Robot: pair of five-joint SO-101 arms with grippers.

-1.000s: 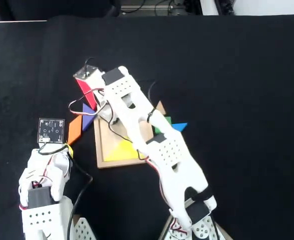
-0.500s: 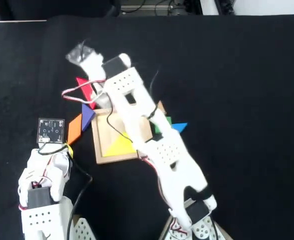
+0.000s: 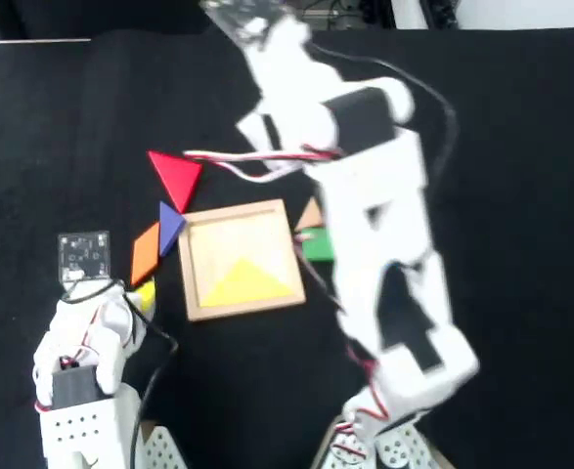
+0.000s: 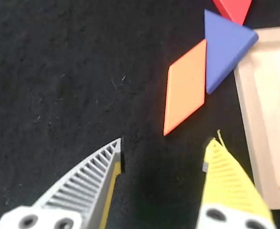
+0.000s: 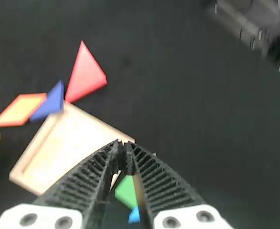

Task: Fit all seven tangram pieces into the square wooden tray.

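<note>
Between placements, I judge: the right tool [image 5: 123, 151], pinched shut and empty, hangs above the tray [image 5: 63, 138]; the left tool [image 4: 163, 152] gapes empty. Next, probably go to the green and blue pieces right of the tray.

The high view looks steeply down from a fixed spot above the black bench [image 3: 521, 147] and takes in the whole wooden tray [image 3: 188, 269]. The left wrist view sits low and close to the bench, facing down past the left arm's jaws at the orange parallelogram [image 4: 185, 88], the blue triangle [image 4: 223, 45] and one tray edge. The right wrist view hangs higher, slanting down past the right arm's jaws over the tray and the red triangle [image 5: 85, 71]. All three views share these pieces and the tray corner beside them.
</note>
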